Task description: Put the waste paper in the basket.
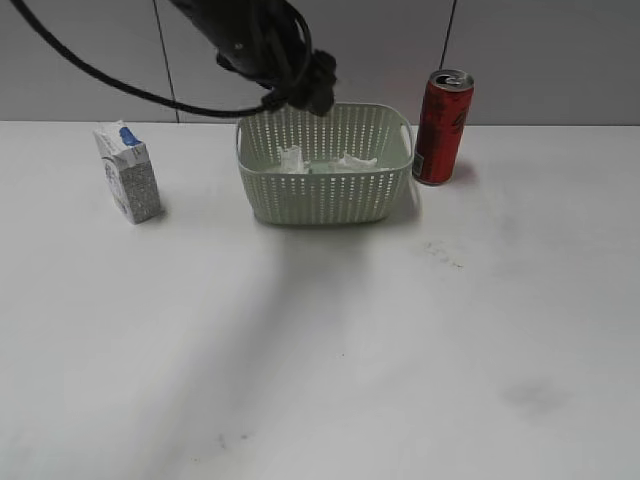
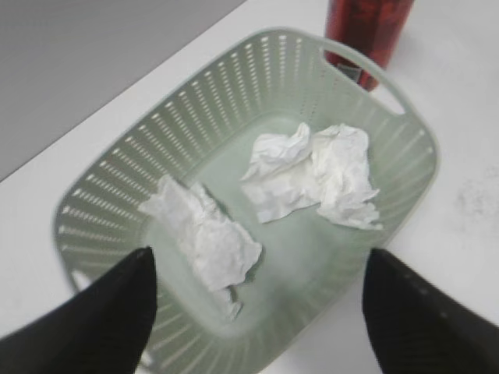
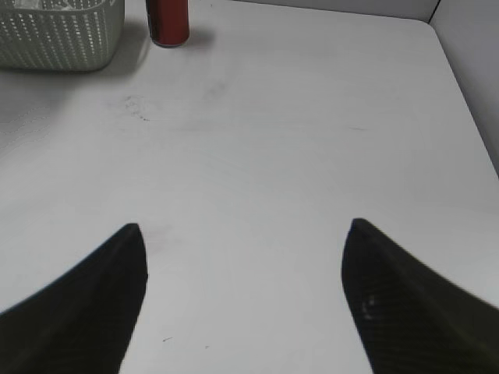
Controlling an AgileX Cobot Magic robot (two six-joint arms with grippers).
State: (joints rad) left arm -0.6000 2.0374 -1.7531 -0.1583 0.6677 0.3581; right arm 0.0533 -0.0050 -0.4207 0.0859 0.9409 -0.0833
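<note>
Three wads of waste paper [image 2: 296,179] lie in the basket [image 1: 325,205] on the scuffed white table [image 1: 400,350] below grey wall panels [image 1: 560,60], both claws [image 2: 257,312] [image 3: 242,304] spread and empty.

Even, diffuse light falls on the white desk [image 1: 400,350], bright without glare. A soft, broad shadow runs from centre to lower left of the exterior view. Both wrist views are slightly soft, the dark jaws at their lower corners blurred.

Black arm [image 1: 262,40], trailing black cable [image 1: 100,75]
</note>
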